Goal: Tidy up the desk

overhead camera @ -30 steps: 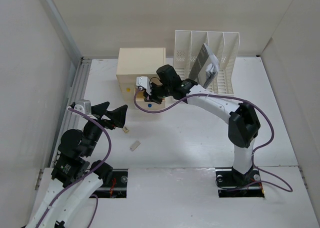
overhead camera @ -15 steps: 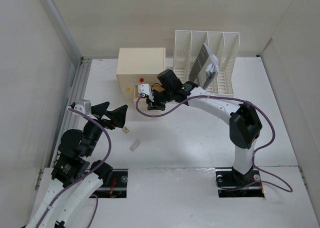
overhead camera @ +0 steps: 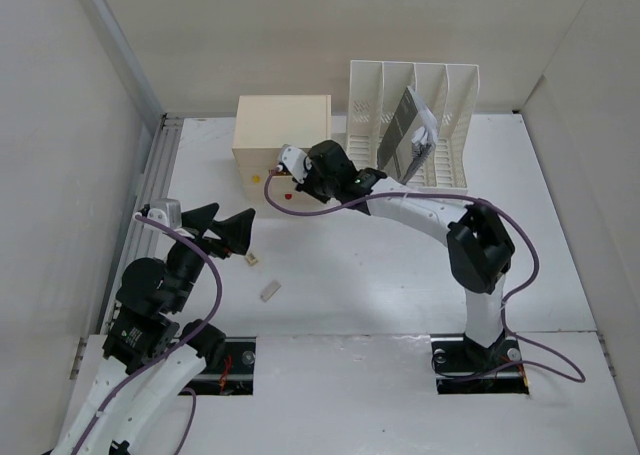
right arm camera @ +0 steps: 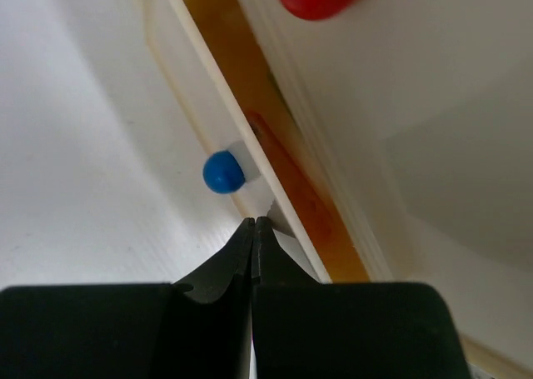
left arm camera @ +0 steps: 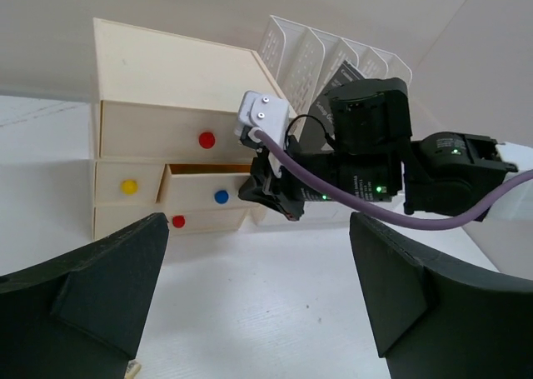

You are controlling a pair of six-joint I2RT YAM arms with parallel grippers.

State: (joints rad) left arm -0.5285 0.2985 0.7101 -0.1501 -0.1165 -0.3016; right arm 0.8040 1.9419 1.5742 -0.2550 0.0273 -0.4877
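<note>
White desk (overhead camera: 400,265), right fingers (right arm camera: 252,247) pressed together at blue-knobbed drawer (left arm camera: 200,189), left fingers (left arm camera: 433,296) spread

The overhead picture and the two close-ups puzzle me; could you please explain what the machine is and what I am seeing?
Two robot arms are bolted at the near edge of a white desk. The overhead picture looks down from behind them; each close-up comes from a camera on one wrist. The left end effector is open and holds nothing. The right end effector is shut and empty, its tips by the blue knob of a slightly open drawer in a cream drawer box. Beside it stands a file rack; two small pale pieces lie on the desk.
</note>
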